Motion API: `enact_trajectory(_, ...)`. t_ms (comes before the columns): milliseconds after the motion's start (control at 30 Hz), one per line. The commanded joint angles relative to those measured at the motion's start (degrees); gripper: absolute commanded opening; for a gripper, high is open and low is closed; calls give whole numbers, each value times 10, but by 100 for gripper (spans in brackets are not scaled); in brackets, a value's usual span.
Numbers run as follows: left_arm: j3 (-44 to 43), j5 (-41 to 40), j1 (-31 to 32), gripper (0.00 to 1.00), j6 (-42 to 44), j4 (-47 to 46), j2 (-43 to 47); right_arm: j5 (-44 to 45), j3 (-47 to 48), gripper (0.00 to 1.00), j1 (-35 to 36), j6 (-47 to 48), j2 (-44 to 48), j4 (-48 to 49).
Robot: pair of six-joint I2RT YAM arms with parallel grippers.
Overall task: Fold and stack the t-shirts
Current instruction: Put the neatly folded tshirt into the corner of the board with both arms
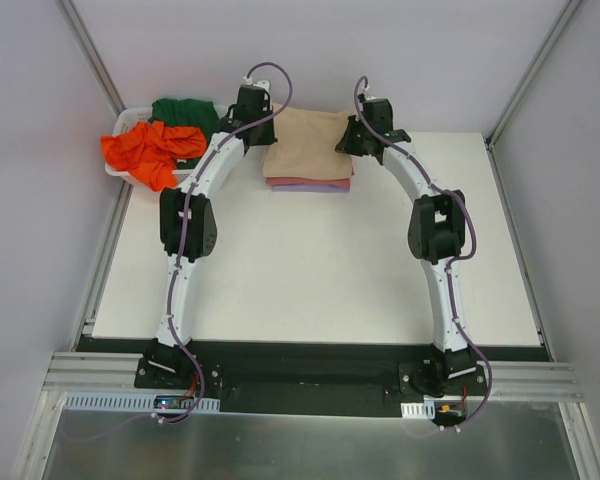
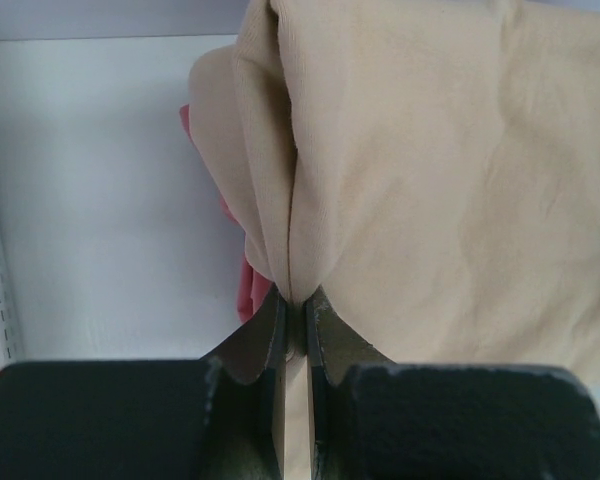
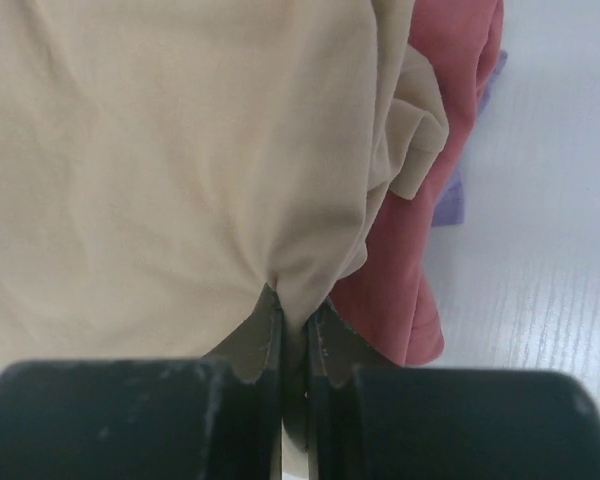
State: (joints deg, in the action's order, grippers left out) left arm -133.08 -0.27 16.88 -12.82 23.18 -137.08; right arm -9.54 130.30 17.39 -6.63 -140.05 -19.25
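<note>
Holding orange shirt [image 1: 145,150] and green shirt [image 1: 185,112], white basket [image 1: 114,171], left jaws and right jaws clenched on tan shirt [image 1: 305,140]

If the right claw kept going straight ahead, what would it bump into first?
Probably more of the tan t-shirt that the right gripper pinches; the cloth fills the way ahead. Depth is hard to judge.

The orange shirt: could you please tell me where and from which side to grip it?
Probably a raised fold near the middle of the orange shirt, from straight above. It lies bunched, spilling over the basket's near rim, with no flat edge showing, and the green shirt crowds its far side. The left gripper, now shut on the tan shirt, is nearest.
</note>
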Motion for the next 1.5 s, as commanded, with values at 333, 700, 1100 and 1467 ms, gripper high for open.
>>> enact_trajectory(333, -50, 32, -25, 3, 10, -59, -64, 8, -1, 3, -11, -45, -15, 48)
enact_trajectory(700, -50, 6, -33, 35, 3, -71, -76, 31, -7, 38, -29, -101, -36, 68)
enact_trajectory(1100, -16, -22, -31, 99, 17, -62, 27, 88, -51, 74, -75, -95, 83, 11)
enact_trajectory(1467, 328, 32, 4, 99, -38, -60, 425, 37, -415, 96, -72, -22, 459, 35)
